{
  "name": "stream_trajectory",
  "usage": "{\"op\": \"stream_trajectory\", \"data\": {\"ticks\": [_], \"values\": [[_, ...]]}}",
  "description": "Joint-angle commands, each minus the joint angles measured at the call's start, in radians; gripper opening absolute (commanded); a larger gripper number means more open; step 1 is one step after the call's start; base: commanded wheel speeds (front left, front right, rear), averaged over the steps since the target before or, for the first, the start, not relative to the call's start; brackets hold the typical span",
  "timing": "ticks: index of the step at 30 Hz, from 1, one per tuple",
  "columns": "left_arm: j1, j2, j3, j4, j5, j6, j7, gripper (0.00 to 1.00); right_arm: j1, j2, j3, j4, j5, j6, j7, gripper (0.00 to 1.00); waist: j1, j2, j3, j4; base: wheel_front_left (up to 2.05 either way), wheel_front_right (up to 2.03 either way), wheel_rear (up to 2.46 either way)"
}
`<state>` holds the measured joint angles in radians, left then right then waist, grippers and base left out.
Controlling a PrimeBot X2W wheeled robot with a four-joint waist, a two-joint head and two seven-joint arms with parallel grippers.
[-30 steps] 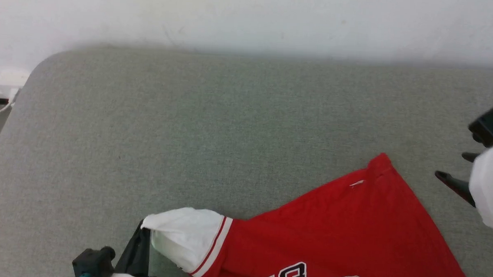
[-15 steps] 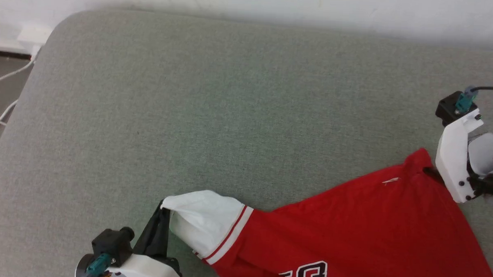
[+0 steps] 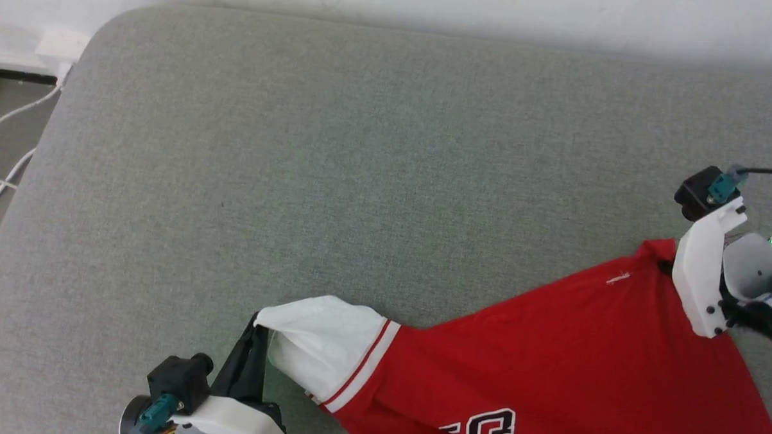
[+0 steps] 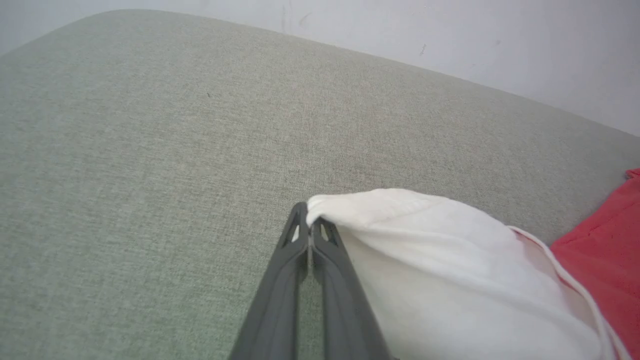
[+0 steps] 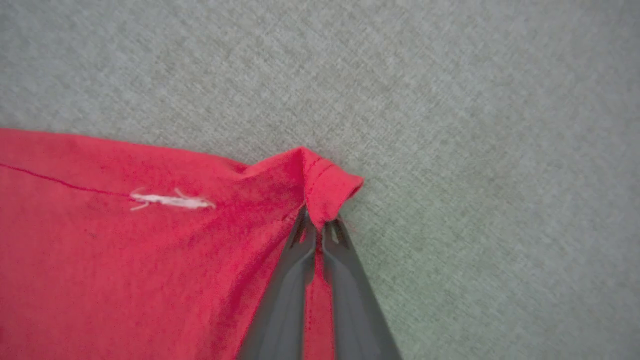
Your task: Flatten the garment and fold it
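**A:** What is the left gripper [image 4: 309, 220] doing at the figure's left?

**B:** With its jaws pressed together, it is pinching the edge of the white short sleeve [image 3: 317, 340]. That sleeve belongs to the red jersey T-shirt [image 3: 548, 357] with black lettering, which is lying on the grey-green woven cushion [image 3: 363, 145] and running off the head view's lower edge.

**A:** And at the right?

**B:** The right gripper [image 5: 315, 227] was standing open and clear of the cloth a second ago. It is now clamping the rolled red hem corner [image 5: 327, 182].

**A:** Meaning?

**B:** Both ends are being held, so pulling the red jersey T-shirt flat is probably becoming possible.
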<state>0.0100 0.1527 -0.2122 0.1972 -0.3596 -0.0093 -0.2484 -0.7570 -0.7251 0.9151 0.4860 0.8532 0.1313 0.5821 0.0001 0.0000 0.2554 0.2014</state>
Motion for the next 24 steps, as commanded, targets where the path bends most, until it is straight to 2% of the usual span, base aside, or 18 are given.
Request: {"op": "stream_trajectory", "data": {"ticks": [1, 8, 13, 19, 24], "values": [[0.0, 0.003, 0.006, 0.004, 0.005, 0.001, -0.008, 0.0, 0.04, 0.009, 0.021, 0.004, 0.016, -0.001, -0.026, 0.0, -0.0001, 0.0, -0.036, -0.018, 0.0, 0.0, 0.0], [0.025, 0.047, 0.021, -0.021, 0.018, 0.013, -0.005, 0.0, 0.034, -0.036, 0.015, -0.074, 0.028, -0.001, -0.278, 0.0, -0.0001, 0.0, -0.154, -0.07, 0.0, 0.0, 0.0], [-0.013, 0.1, 0.041, -0.075, 0.039, 0.021, 0.011, 0.0, 0.043, -0.054, -0.023, -0.117, 0.026, -0.001, -0.409, 0.0, -0.0001, 0.0, -0.227, -0.103, 0.0, 0.0, 0.0], [-0.158, 0.158, 0.055, -0.158, 0.078, 0.025, 0.048, 0.0, 0.024, -0.041, -0.114, -0.159, -0.02, -0.001, -0.509, 0.0, -0.0001, 0.0, -0.275, -0.134, 0.0, 0.0, 0.0], [-0.352, 0.185, 0.049, -0.165, 0.105, 0.008, 0.076, 0.0, -0.02, 0.002, -0.251, -0.153, -0.101, -0.001, -0.576, 0.0, -0.0001, 0.0, -0.284, -0.149, 0.0, 0.0, 0.0]]}}
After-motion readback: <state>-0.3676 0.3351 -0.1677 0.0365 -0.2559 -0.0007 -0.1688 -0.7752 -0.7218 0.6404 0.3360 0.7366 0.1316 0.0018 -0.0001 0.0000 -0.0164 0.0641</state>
